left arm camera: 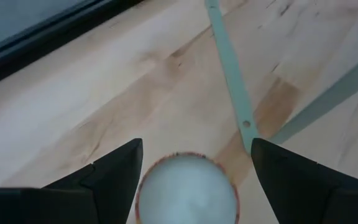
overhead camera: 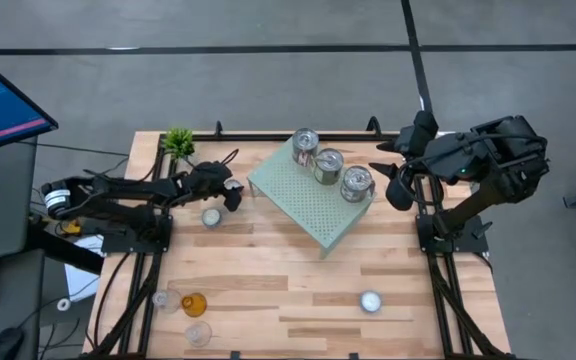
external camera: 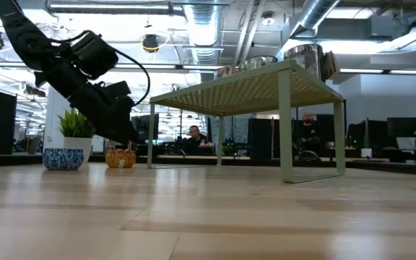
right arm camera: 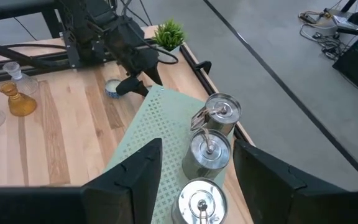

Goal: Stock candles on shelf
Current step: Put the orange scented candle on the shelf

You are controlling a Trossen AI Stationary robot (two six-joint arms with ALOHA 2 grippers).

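Three silver tins stand in a row on the mint-green perforated shelf, which rests on its legs on the wooden table. Left of the shelf, a small white candle in a patterned cup sits on its base on the table. My left gripper hangs open just above it, one finger on either side, not touching. My right gripper is raised off the shelf's right end, open, nothing between its fingers. In the high view, the left gripper is beside the candle, the right gripper beside the nearest tin.
A green potted plant stands at the far left corner. A clear holder, an amber one and another clear one sit near the front left. A tealight lies front right. People sit in the room behind.
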